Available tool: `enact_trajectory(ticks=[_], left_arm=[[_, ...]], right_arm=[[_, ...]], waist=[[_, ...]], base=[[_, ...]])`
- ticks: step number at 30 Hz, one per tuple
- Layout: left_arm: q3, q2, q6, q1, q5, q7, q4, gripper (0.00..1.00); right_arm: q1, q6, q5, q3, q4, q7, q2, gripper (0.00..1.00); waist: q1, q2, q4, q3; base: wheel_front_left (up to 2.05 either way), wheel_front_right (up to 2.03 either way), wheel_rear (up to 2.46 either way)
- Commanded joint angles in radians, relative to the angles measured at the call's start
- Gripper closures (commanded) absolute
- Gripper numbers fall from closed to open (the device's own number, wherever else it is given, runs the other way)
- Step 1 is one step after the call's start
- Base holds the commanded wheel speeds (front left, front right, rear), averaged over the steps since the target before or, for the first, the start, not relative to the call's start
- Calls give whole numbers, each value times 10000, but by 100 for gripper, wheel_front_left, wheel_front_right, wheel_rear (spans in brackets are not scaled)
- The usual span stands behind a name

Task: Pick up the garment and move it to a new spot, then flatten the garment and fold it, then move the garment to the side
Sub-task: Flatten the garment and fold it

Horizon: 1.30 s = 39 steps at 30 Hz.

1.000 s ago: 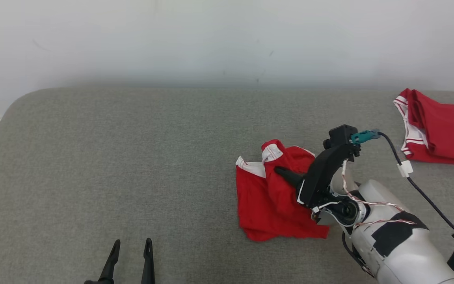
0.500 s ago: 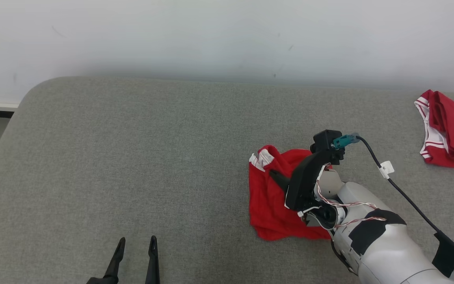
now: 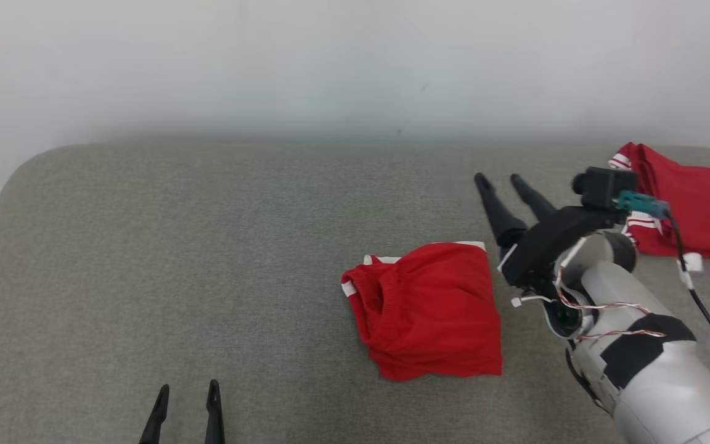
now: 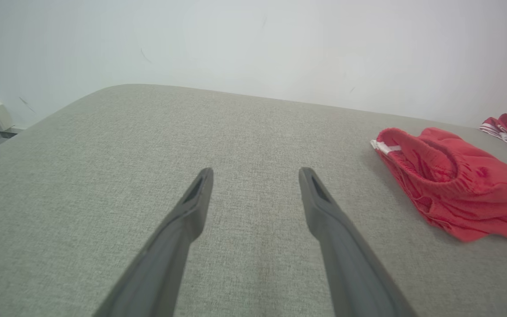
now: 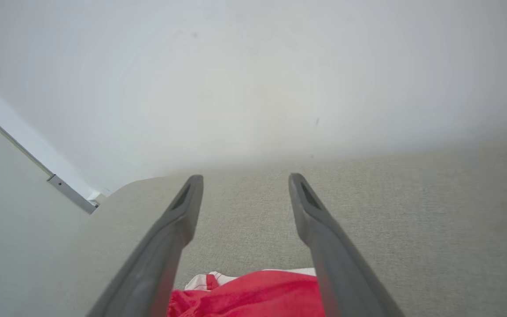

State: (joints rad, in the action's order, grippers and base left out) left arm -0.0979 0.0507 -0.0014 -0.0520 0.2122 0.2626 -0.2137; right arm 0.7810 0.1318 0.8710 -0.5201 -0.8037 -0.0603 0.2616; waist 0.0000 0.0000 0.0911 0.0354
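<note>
The garment, red shorts with white trim, lies folded into a rough square on the grey cushioned surface, waistband turned to the left. It also lies at the right of the left wrist view as the red shorts, and at the bottom edge of the right wrist view as red cloth. My right gripper hovers open just beyond the garment's far right corner, holding nothing. My left gripper stands open at the lower left, well away from the cloth, fingers empty.
A second red garment with white stripes lies at the far right edge of the surface. A pale wall runs behind. The surface's rounded left end drops off to the floor. A black cable trails from my right wrist.
My right gripper has let go of the red shorts, lifted out of the cloth and opened beyond its far right corner. The shorts now lie flatter and folded. The camera shifted between frames.
</note>
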Motion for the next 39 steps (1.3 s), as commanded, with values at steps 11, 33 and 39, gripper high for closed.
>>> enact_trajectory(ticks=[11, 33, 39], left_arm=[[697, -6, 73, -312, -272, 30, 336, 0], [1430, -6, 2, -274, -988, 30, 372, 0], [1560, -7, -312, -531, -1271, 30, 356, 0]], right_arm=[[-1550, -29, -1460, 743, 1156, -2040, 648, 0], [-7545, -29, -6119, 5005, 6423, -2050, -1830, 0], [-8059, -29, -6376, 4918, 6480, -2050, -2029, 0]], waist=[[0, 0, -914, -190], [0, 0, -1281, -285], [0, 0, -1209, -334]], base=[[0, 0, 0], [0, 0, 0], [0, 0, 0]])
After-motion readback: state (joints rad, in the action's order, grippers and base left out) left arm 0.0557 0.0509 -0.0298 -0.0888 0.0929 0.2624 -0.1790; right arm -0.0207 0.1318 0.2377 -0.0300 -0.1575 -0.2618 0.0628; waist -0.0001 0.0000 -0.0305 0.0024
